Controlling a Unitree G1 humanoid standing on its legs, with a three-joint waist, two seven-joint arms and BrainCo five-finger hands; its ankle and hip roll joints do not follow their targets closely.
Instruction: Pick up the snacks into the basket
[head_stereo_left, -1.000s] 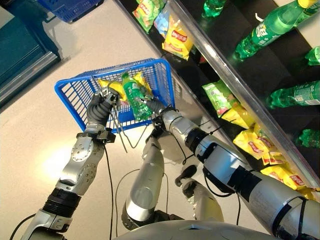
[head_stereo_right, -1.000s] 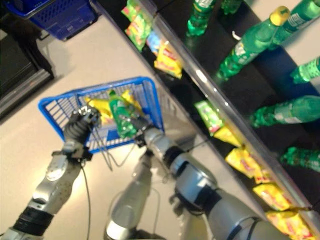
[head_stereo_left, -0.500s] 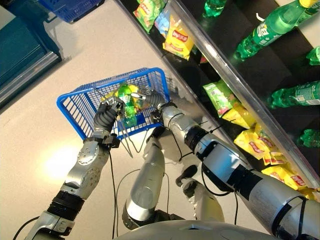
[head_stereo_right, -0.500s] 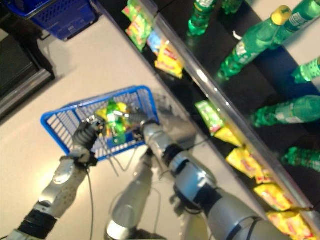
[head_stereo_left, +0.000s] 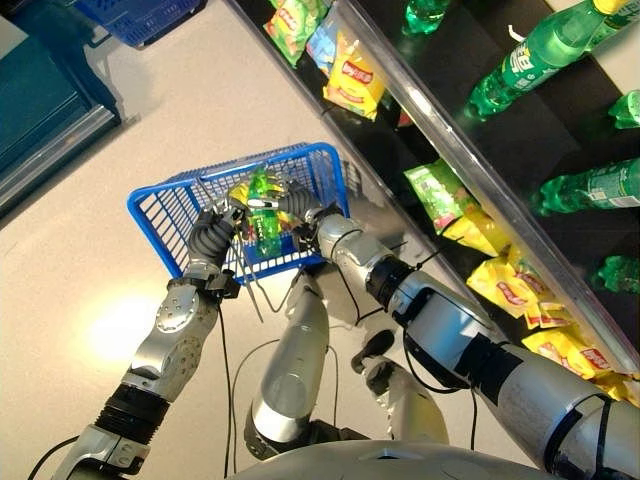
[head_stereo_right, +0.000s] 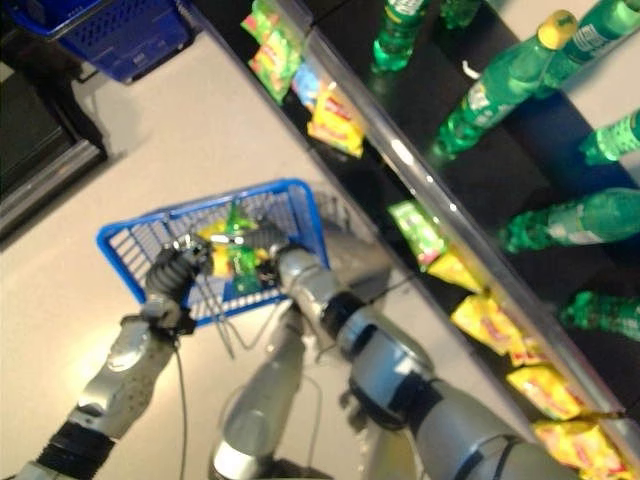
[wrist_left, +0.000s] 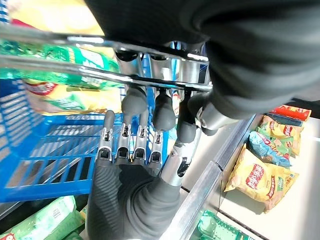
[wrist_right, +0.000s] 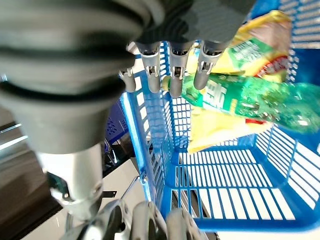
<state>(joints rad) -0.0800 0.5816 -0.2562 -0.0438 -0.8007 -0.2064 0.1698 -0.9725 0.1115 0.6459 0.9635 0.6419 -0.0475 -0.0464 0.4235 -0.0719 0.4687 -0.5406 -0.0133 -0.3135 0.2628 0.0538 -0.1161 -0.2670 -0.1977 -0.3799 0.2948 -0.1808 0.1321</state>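
Print shows on the yellow snack bags (head_stereo_left: 352, 82), the green bottles' labels (head_stereo_left: 521, 62) and the packets in the blue basket (wrist_right: 235, 100), but little of it can be read.

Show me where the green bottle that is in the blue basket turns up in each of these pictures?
Left eye view: green bottle in the basket's middle, just past the right hand.
Right eye view: same spot, between the two hands.
Left wrist view: lying behind the metal handle.
Right wrist view: just past the fingers, over yellow packets.
Shared landmark: the blue basket.
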